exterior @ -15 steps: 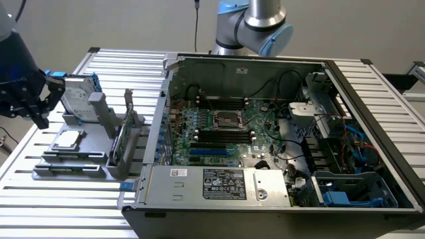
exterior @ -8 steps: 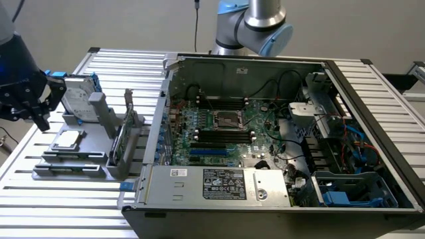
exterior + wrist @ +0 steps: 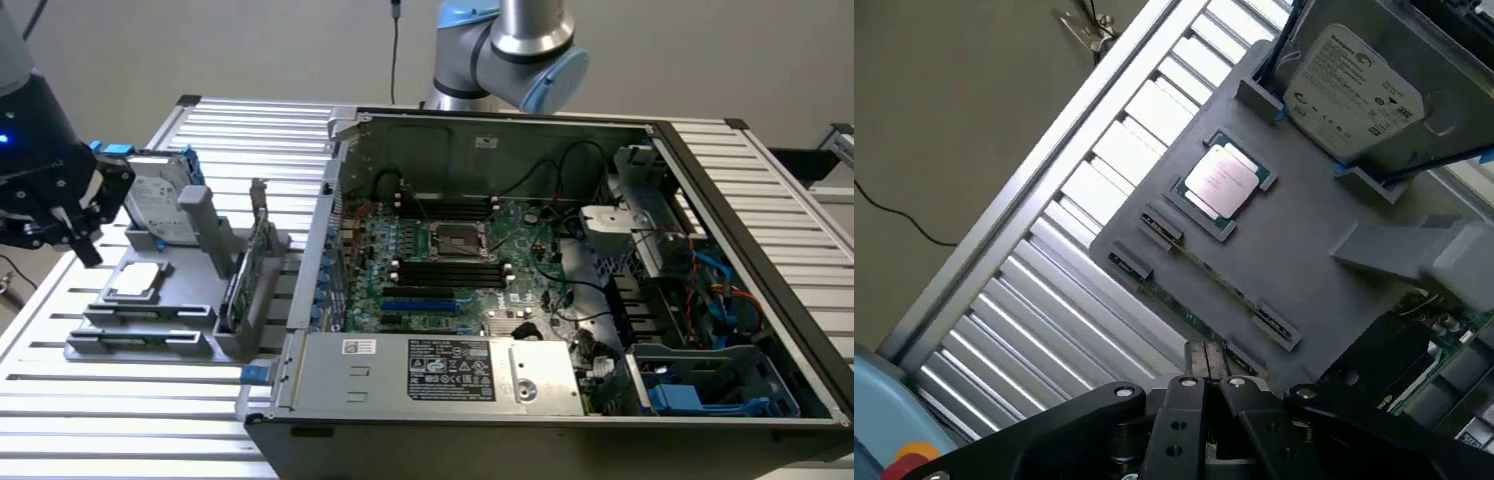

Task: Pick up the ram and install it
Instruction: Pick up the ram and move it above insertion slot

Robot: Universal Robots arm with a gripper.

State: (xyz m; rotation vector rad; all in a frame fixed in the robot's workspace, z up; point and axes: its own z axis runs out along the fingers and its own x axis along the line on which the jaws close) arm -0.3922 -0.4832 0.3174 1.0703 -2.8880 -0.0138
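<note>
My gripper (image 3: 78,245) hangs over the gray holder (image 3: 187,320) at the exterior view's left, with its fingers pressed together and nothing between them; the wrist view shows the fingertips meeting just above the holder's near edge. The ram (image 3: 1172,303) stands on edge in a narrow groove of that holder, a thin green strip running between small dark clips, close below my fingertips but not touched by them. The same holder carries a square processor chip (image 3: 1222,185) lying flat in its own recess beside the ram's groove, and a silver hard drive (image 3: 1354,85) with a white label, propped upright in a bracket at the far end. The holder rests on the slatted metal worktop (image 3: 107,410), just beside the open computer case (image 3: 747,250). Inside the case lie the green motherboard (image 3: 527,290) with its long black memory slots (image 3: 447,270), and a silver power supply (image 3: 441,370) along the near wall.
</note>
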